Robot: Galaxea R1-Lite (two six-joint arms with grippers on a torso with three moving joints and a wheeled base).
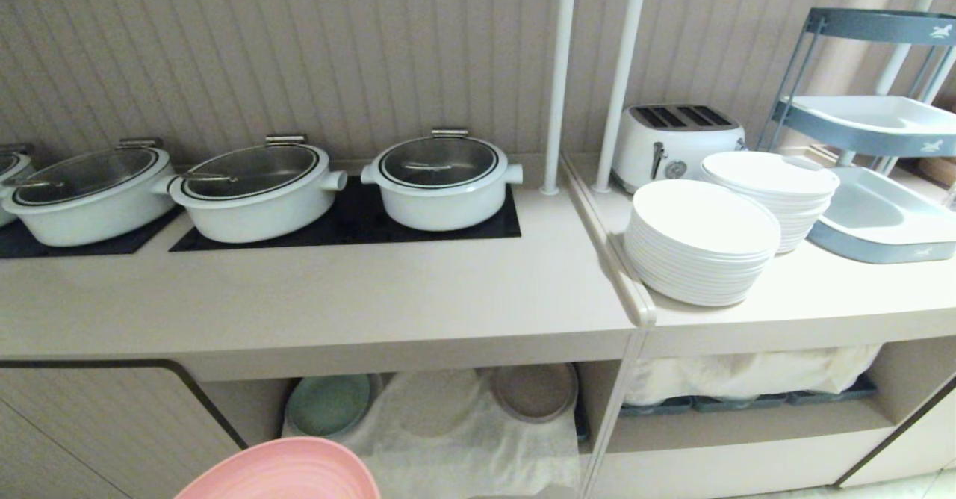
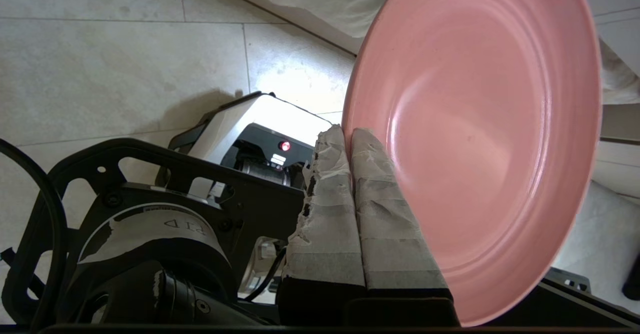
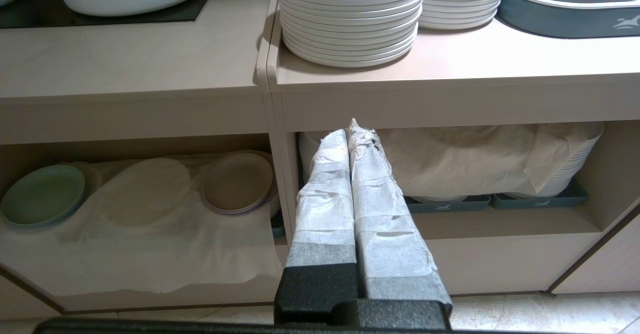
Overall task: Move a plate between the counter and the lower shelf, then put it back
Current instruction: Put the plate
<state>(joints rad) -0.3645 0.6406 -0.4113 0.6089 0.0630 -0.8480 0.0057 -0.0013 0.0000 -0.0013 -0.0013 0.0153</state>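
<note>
At the bottom edge of my head view, left of centre, the plate [image 1: 287, 473] pokes up in front of the shelf [image 1: 448, 439], clear of both it and the counter [image 1: 336, 297]. On my left wrist camera I see the left gripper [image 2: 350, 136] clamped on the plate's rim, its two taped fingers [image 2: 330, 209] pressed tight with only the thin edge between them. The plate stands on edge there, its hollow face toward the camera, with floor tiles [image 2: 125, 64] and the robot's base [image 2: 260, 139] behind it.

The counter is bare along its front. Four white pots [image 1: 258, 193] with glass lids sit on its two black panels [image 1: 351, 222] at the back. Down in the shelf, on the white cloth [image 1: 463, 447], a green plate [image 1: 328, 405] lies at the left and a beige plate [image 1: 534, 391] at the right; the cloth between them shows a round flat patch.

The right gripper [image 3: 350, 131] shows only on its own wrist camera, fingers closed together with nothing between them, held out in front of the post between the two compartments. To the right, on the adjoining top, I see two stacks of white plates [image 1: 702, 241], a toaster [image 1: 672, 144] and grey trays [image 1: 874, 215]. Below that, cloth covers more plates on grey trays [image 1: 747, 402].
</note>
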